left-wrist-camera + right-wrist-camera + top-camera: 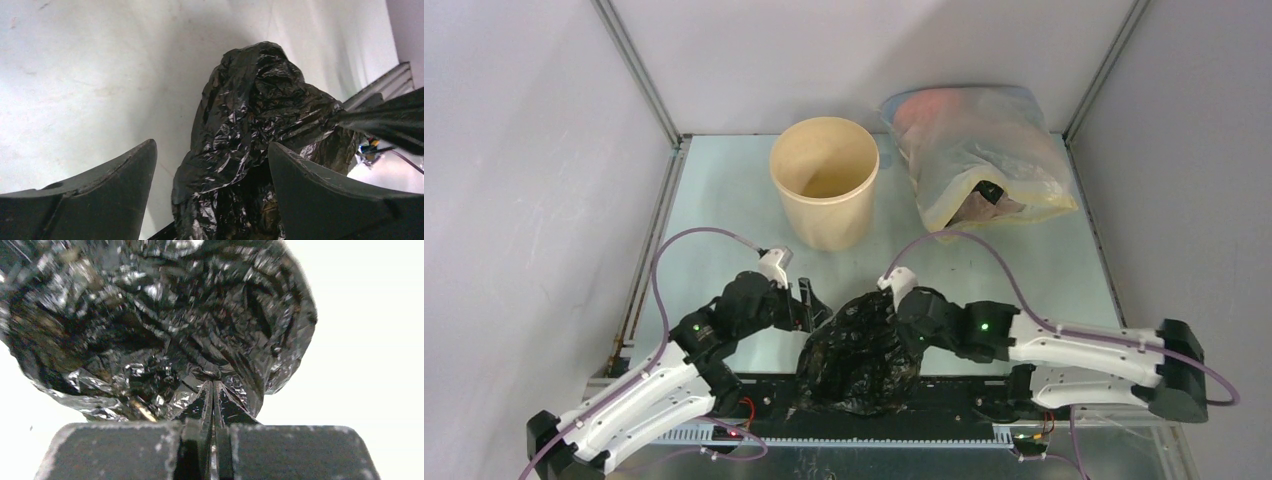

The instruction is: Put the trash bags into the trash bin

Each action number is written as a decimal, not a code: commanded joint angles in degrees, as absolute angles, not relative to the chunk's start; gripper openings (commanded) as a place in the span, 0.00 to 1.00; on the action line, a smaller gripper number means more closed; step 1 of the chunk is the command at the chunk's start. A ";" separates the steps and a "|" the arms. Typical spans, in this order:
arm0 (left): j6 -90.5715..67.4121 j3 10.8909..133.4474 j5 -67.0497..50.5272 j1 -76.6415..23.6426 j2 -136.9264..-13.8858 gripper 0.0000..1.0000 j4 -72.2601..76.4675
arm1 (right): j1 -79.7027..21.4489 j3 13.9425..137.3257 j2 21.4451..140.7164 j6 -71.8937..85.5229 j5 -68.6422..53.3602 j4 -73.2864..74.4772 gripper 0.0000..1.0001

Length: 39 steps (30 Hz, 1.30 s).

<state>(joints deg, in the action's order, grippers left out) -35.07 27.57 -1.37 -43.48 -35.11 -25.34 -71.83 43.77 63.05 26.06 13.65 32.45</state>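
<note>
Lower left in the top view, the left gripper (809, 303) hovers with its jaws spread wide, just beside the black bag (856, 352) and holding nothing. The bag sits crumpled at the table's (724, 200) near edge, bottom centre. Right of it, the right gripper (892, 305) is clenched on a fold of the film. Upper centre, the bin (824, 225) stands empty, well apart from the bag; upper right lies a clear bag (984, 150). The grasp looks made; carrying and dropping remain. The right wrist view shows the pinch itself; the left wrist view shows open jaws framing the bag.
</note>
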 commanded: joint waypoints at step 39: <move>-30.63 23.89 -1.86 -50.25 -39.60 0.86 -8.60 | -67.98 36.61 55.41 38.37 11.56 35.98 0.82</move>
